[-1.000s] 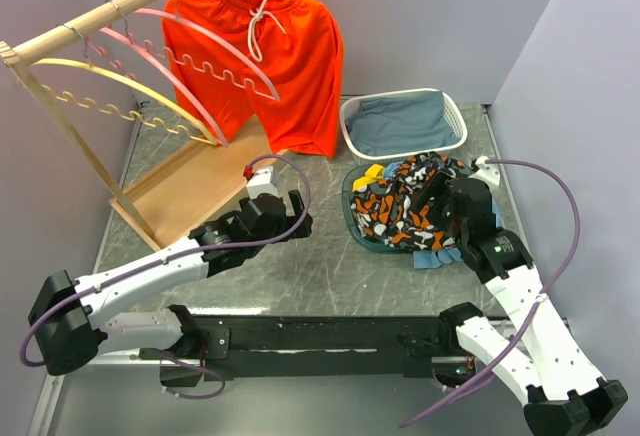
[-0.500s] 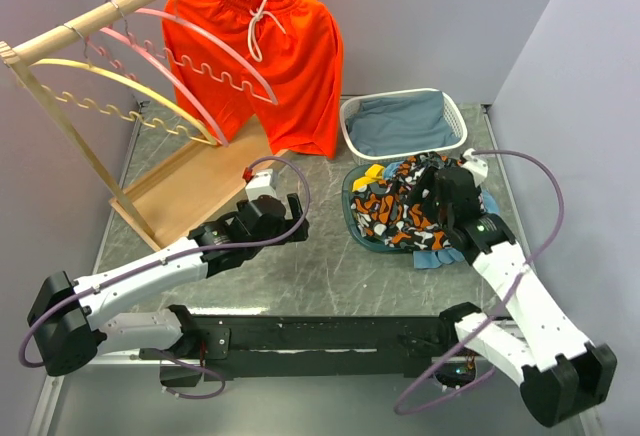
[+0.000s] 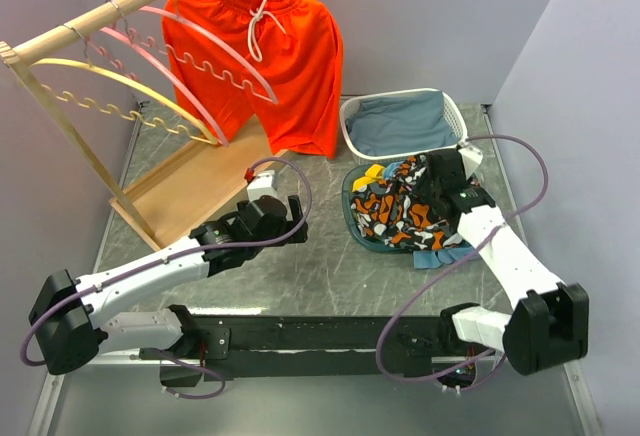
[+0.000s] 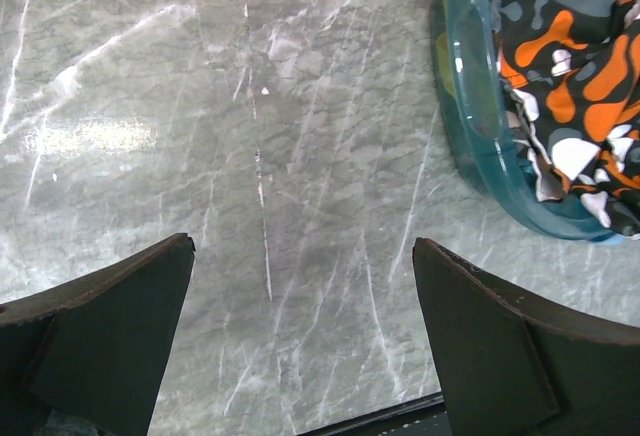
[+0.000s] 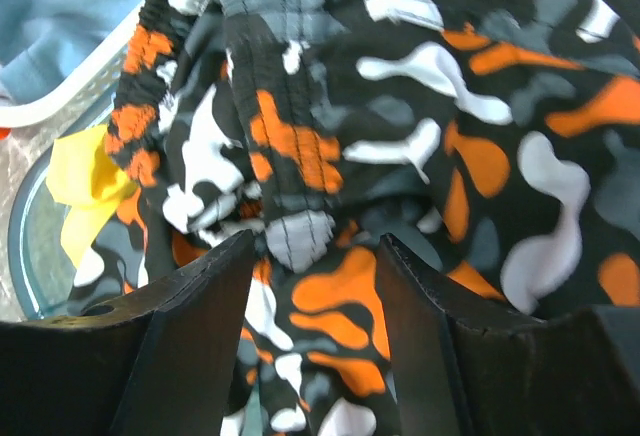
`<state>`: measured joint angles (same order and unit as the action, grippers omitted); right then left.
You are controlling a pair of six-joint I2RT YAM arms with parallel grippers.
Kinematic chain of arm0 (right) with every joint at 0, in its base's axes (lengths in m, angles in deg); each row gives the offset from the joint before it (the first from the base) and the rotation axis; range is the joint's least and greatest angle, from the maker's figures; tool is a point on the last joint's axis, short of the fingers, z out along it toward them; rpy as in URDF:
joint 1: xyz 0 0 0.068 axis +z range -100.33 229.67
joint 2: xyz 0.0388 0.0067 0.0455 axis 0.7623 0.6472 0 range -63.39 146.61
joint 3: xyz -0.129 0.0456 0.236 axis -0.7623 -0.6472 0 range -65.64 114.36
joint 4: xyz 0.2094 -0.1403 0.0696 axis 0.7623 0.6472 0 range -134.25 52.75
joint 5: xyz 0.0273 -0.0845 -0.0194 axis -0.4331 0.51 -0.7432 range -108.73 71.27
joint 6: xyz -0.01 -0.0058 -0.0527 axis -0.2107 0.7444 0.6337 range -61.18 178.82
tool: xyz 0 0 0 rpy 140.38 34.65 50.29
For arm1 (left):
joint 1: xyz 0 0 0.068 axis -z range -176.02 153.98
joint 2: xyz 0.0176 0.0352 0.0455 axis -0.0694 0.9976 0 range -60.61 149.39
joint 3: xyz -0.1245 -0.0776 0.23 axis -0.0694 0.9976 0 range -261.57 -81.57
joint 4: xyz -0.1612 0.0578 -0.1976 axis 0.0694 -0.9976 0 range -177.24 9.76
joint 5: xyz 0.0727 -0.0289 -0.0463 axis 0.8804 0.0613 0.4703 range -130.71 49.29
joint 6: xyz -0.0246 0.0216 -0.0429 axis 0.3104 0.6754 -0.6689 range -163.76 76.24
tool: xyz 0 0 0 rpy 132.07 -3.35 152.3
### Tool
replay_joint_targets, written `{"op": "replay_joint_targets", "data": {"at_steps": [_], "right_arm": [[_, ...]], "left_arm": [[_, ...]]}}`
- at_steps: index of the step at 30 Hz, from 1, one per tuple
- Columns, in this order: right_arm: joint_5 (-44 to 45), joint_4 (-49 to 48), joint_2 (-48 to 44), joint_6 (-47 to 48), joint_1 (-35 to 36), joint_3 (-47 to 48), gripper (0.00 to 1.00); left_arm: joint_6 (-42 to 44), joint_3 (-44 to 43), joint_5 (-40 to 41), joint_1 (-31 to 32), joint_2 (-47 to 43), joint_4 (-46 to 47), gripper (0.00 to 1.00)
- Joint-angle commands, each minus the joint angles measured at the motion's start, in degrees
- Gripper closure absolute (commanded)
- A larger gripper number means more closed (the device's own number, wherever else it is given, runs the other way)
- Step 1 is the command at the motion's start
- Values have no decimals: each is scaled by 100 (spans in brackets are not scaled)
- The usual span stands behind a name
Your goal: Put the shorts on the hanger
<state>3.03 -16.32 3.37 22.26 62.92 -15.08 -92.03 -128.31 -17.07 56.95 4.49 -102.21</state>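
Camouflage-print black, orange and white fabric shorts (image 3: 395, 206) lay heaped in a teal plastic tub (image 4: 475, 66) by the right edge of the counter (image 3: 300, 266); right pincer (image 5: 312, 246) open astride a fold; left pincer (image 4: 302, 251) wide, empty.

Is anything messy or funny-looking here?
A bit messy: the shorts are heaped in the tub and flop over its rim, and a blue cloth pokes out onto the table beside it. Nothing looks broken.
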Motion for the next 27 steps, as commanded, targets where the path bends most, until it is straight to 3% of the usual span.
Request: {"op": "replay_joint_targets", "data": {"at_steps": [1,7,10,11,14,22,27], "right_arm": [[180,-463,276,69,-95,340,40],[136,-525,565,210,-148,445,39],[109,-411,785,263,-157,515,59],[92,-315,829,263,-148,655,78],[-118,98,568,307,-148,1128,100],[-1753,1529,-14,711,36,3457,100],[-2156,2261,336,658,1037,5355,100]], "left_arm": [[178,-230,44,20,38,44,4],[160,-186,-26,20,29,159,3],[160,-204,-8,20,38,124,4],[160,-221,0,20,20,115,3],[151,-317,-8,12,11,80,3],[-94,-1214,44,3,134,-876,4],[-262,-1732,-43,-58,117,-1142,4]]}}
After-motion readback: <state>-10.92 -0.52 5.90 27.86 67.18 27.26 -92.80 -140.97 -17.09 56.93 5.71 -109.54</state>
